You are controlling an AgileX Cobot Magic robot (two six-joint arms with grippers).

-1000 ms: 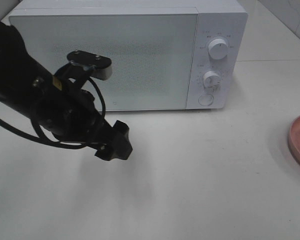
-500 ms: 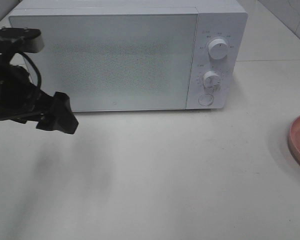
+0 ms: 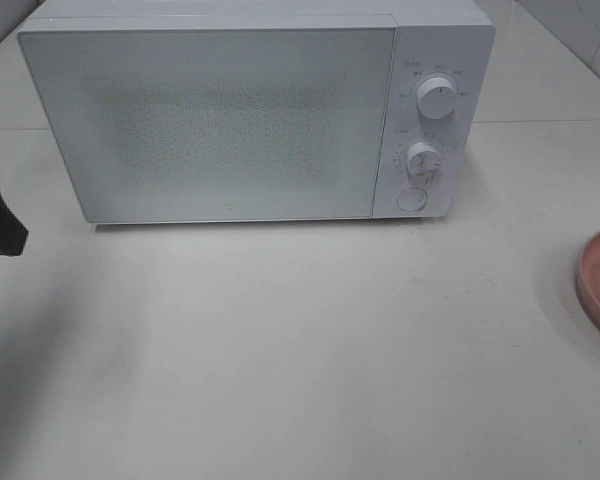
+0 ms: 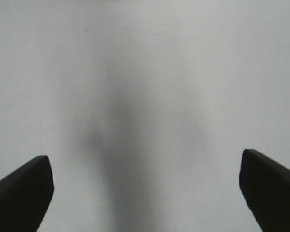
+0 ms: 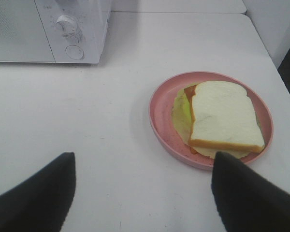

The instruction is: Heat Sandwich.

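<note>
Microwave point(image 3: 230, 120) door shut, sandwich point(image 5: 221, 118) on its pink plate point(image 5: 159, 118) at 3 o'clock; both my pincers, left point(image 4: 145, 191) and right point(image 5: 142, 193), gape empty; next, open the door.

No text can be read. The microwave point(image 3: 250, 110) carries small printed marks around its two knobs point(image 3: 436, 98), on the panel right of its door, but they are too small and blurred to make out.

White table point(image 3: 310, 350): microwave point(image 3: 250, 110), pink plate point(image 5: 210, 118).
</note>
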